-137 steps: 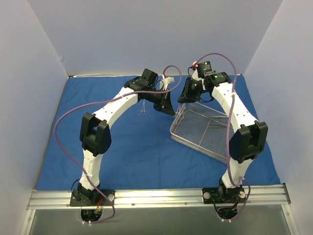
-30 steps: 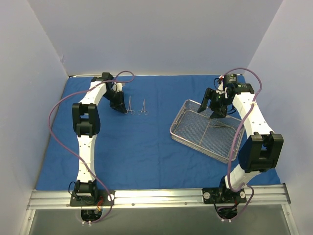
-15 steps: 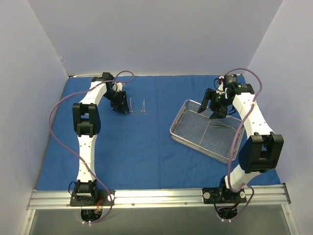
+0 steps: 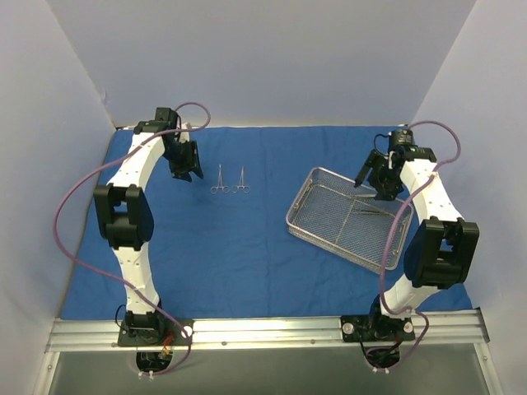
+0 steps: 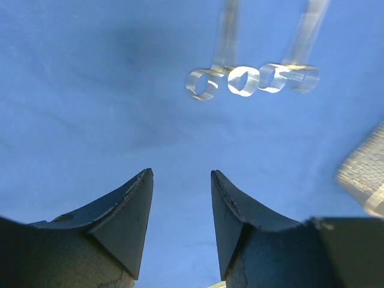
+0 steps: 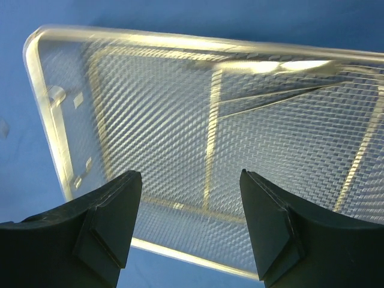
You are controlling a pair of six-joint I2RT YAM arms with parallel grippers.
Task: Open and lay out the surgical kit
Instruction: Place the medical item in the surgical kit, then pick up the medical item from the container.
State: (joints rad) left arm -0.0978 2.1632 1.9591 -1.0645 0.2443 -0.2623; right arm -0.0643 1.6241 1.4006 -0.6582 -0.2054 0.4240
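Observation:
The blue cloth wrap (image 4: 247,247) lies spread flat over the table. Two scissor-handled instruments (image 4: 220,179) (image 4: 241,179) lie side by side on it at the back left. Their ring handles (image 5: 207,81) (image 5: 288,75) show blurred in the left wrist view. My left gripper (image 4: 188,169) (image 5: 182,173) hovers just left of them, open and empty. The wire-mesh tray (image 4: 290,222) (image 6: 60,138) sits at the right with thin instruments (image 4: 372,210) (image 6: 270,99) inside. My right gripper (image 4: 380,191) (image 6: 189,174) hangs open over the tray's far end, holding nothing.
White walls close in the back and both sides. A metal rail (image 4: 263,333) with both arm bases runs along the near edge. A corner of the tray (image 5: 363,180) shows at the right edge of the left wrist view.
My left gripper has opened, left the second instrument on the cloth and drawn back up and to the left. The right gripper has shifted slightly right over the tray.

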